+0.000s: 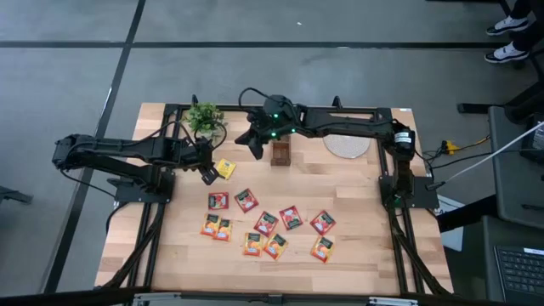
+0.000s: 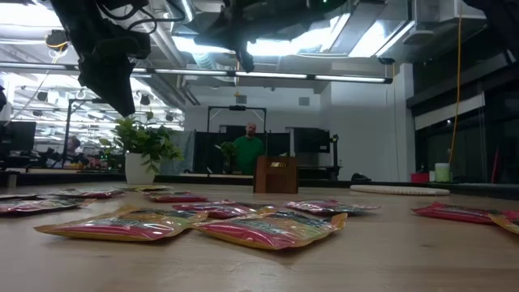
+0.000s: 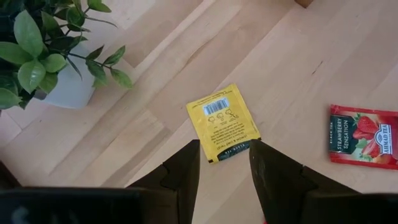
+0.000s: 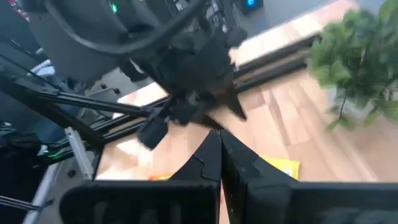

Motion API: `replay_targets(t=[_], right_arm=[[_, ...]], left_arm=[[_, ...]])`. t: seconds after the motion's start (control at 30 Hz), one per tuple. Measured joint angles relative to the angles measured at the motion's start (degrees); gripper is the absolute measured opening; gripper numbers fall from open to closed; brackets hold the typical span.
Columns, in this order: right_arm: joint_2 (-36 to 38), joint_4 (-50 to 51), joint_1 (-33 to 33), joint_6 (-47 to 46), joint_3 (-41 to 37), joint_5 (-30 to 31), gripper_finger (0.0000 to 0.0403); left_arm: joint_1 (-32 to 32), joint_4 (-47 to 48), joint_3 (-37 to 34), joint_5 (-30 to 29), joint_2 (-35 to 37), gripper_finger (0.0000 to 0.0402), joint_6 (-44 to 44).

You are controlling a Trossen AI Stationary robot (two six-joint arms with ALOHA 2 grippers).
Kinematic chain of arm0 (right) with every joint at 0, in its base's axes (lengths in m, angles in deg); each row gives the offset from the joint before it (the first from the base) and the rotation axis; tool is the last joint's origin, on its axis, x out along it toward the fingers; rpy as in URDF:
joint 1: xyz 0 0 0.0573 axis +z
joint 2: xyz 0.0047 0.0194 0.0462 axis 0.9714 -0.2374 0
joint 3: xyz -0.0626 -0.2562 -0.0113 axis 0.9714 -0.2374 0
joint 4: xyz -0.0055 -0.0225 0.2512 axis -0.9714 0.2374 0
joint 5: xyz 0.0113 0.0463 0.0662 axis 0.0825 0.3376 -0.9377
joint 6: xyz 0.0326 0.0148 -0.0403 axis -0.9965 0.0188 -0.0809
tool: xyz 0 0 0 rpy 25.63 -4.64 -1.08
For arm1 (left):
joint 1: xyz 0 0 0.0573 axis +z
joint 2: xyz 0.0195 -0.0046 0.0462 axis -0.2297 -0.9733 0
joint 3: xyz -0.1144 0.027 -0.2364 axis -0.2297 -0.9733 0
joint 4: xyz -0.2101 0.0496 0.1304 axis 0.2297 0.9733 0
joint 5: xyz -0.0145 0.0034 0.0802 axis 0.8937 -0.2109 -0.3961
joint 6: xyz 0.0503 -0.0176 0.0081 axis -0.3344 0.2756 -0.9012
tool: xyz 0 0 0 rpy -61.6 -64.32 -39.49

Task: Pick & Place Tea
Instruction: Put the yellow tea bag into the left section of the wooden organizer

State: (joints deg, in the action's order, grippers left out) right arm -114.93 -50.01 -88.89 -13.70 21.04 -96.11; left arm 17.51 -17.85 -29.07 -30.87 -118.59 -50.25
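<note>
overhead, table-level and wrist views share the table (image 1: 357, 255).

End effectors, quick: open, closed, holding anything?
Left end effector: open, raised near the yellow sachet, holding nothing.
Right end effector: closed, empty, raised near the plant.

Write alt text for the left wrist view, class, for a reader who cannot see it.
A yellow tea sachet lies barcode side up on the pale wooden table, just beyond the left gripper, whose two dark fingers stand apart. A green potted plant stands beside it and a red strawberry sachet lies further off.
</note>
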Motion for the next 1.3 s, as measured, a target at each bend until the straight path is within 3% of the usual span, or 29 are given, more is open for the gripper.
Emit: replay_targets(t=[0.53, 1.03, 1.3], right_arm=[[-9.98, 3.79, 0.03, 25.8, -0.2, -0.95, 0.0003], [-19.51, -1.96, 0.0, 28.94, -0.22, 0.48, 0.0002], [-22.35, -5.0, -0.08, 25.57, -0.29, 3.39, 0.0001]], left_arm=[[0.0, 0.24, 0.0, -0.24, 0.02, 0.0132, 0.04], [0.0, 0.33, 0.0, -0.24, 0.02, 0.0132, 1.05], [0.0, 0.55, 0.0, -2.78, 0.0, 0.0132, -4.59]])
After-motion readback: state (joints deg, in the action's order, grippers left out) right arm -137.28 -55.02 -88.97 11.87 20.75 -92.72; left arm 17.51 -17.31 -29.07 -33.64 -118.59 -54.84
